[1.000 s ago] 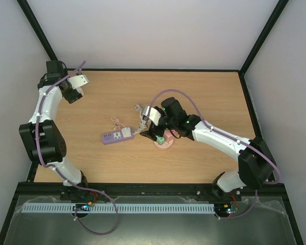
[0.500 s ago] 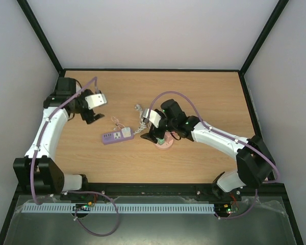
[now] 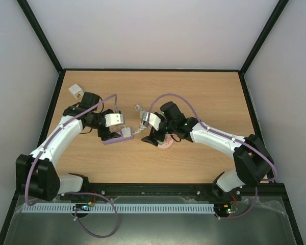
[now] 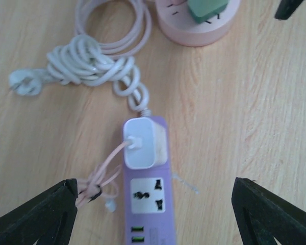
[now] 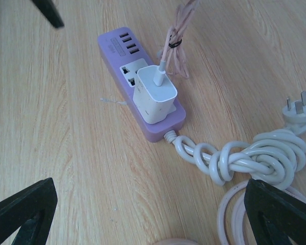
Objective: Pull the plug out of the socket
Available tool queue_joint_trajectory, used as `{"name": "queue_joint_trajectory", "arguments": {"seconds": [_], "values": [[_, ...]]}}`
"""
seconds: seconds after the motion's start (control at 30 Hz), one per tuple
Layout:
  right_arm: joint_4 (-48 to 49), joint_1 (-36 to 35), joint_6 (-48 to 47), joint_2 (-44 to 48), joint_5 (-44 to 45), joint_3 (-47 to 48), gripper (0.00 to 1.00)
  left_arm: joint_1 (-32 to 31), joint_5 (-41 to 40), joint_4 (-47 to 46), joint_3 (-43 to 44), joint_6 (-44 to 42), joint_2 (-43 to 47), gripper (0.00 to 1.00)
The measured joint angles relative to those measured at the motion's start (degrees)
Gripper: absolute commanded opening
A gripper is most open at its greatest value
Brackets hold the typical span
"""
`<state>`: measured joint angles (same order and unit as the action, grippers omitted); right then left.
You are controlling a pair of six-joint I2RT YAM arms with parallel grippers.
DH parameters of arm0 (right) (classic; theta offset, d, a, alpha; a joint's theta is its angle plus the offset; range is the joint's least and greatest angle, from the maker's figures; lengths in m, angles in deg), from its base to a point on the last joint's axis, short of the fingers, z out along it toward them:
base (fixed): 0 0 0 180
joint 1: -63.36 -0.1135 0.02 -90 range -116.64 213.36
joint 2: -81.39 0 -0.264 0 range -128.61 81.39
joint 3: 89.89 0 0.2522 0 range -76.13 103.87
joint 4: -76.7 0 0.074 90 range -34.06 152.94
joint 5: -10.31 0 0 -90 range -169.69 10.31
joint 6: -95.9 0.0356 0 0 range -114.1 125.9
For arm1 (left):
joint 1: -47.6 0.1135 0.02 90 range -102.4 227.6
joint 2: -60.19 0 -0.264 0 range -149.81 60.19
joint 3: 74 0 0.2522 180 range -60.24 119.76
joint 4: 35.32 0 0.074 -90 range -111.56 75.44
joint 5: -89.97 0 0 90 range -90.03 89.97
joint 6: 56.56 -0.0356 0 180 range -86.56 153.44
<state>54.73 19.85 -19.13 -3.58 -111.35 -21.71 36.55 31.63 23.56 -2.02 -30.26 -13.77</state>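
Green plug [image 4: 206,9] sits, apparently, in the pink socket [image 4: 191,34]; left pincer [image 4: 154,185] and right pincer [image 5: 150,186] gape apart.

A long lilac plastic power strip [image 4: 149,219] lies flat on a light wooden table [image 4: 255,112], directly under the left pincer [image 3: 110,136] and midway between its two fingers. A white square charger block [image 4: 141,143] is plugged into the end of the strip farther from that pincer. A thin pink cable [image 4: 109,166] leaves the block and gathers into a small tied bundle just beside the pincer's left finger. Ahead of the pincer, the strip's thick white cord [image 4: 92,66] is knotted into a loose coil and ends in a white pronged plug [image 4: 24,84]. A small white boxy object [image 3: 75,92] sits well apart from the pincer, near the table's edge.
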Motion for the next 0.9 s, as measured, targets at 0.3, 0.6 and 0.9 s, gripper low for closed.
{"name": "queue_joint_trajectory", "arguments": {"seconds": [0.3,0.6,0.9], "values": [[0.96,0.00,-0.28,-0.02,-0.26,-0.48,0.98,-2.16,-0.72,-8.90,-7.06,6.84,-0.94,0.77],[1.29,0.00,-0.50,-0.66,-0.39,-0.55,0.98,-2.60,-2.45,-17.66,-10.32,10.19,-5.31,0.74],[1.33,0.00,-0.70,-1.86,-0.55,-0.81,0.98,-2.82,-2.93,-22.67,-11.78,10.82,-8.90,0.68]]}}
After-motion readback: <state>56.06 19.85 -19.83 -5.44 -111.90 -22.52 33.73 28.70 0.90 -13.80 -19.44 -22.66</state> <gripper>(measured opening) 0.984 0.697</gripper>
